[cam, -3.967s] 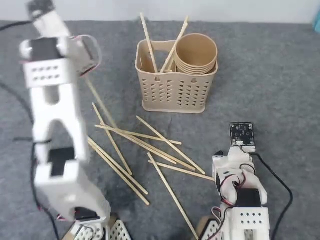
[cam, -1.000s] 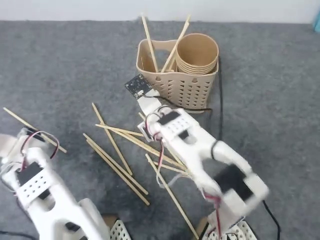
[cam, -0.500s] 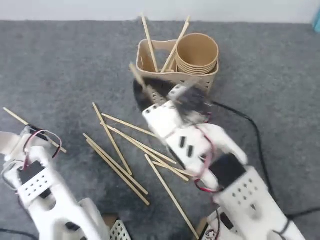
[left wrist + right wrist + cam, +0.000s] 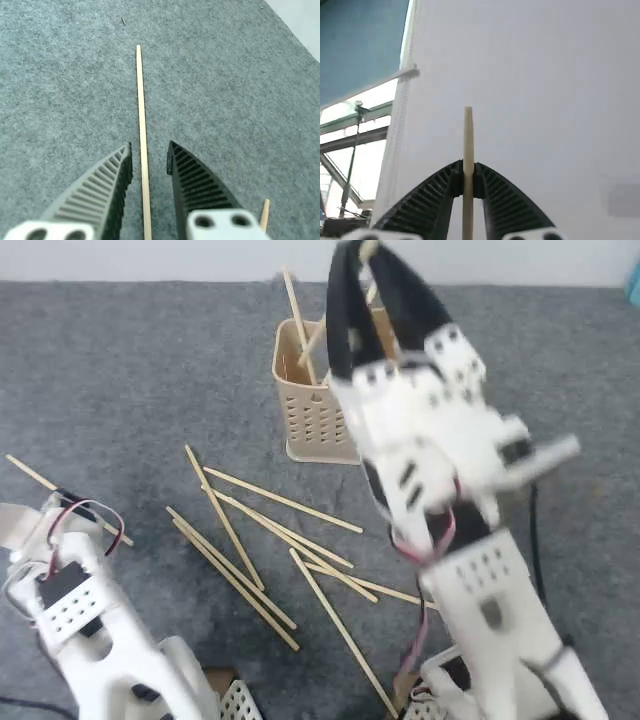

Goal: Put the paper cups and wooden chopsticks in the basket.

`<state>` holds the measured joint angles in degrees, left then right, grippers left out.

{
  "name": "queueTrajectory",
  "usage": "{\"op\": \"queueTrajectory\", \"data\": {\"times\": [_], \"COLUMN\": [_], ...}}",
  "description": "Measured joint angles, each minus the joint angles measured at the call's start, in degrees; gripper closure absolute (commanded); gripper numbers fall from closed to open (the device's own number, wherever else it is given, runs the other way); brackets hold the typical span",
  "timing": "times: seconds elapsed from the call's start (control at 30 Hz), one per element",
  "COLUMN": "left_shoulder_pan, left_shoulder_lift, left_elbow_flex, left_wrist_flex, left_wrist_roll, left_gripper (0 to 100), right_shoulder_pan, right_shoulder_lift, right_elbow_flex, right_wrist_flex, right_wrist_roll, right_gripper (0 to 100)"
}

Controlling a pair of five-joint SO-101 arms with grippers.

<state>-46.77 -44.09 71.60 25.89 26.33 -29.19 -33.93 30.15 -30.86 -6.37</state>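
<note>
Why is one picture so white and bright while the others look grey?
Right wrist view: the right gripper, shut on a chopstick, points up at a white wall and a bright window. Left wrist view: evenly lit grey carpet, no glare. High view: faint shadows under the loose chopsticks.

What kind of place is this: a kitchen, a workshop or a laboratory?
Probably an indoor robot test bench, perhaps a laboratory. Two white robot arms stand on a grey carpeted table, near a plain white wall and what looks like a window.
</note>
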Motion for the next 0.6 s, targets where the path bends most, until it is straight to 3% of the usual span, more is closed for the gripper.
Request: {"op": "queueTrajectory", "data": {"times": [0.33,0.6], "left_shoulder_pan": [1.0,1.2], "left_shoulder_lift": [0.0,0.0], "left_elbow_flex": [2.2,2.2], "left_wrist_flex": [-4.6,-4.6], "left_wrist_roll": [0.0,0.0], "left_gripper": [89,89], "right_shoulder_pan": [7.1,6.8], "right_shoulder_lift": [28.8,30.4], "right_elbow_flex": [-13.2,-10.1], "right_wrist_flex": [-0.4,2.4], "right_wrist_roll": [-0.3,-0.4], "right_gripper": [99.2,99.1]}}
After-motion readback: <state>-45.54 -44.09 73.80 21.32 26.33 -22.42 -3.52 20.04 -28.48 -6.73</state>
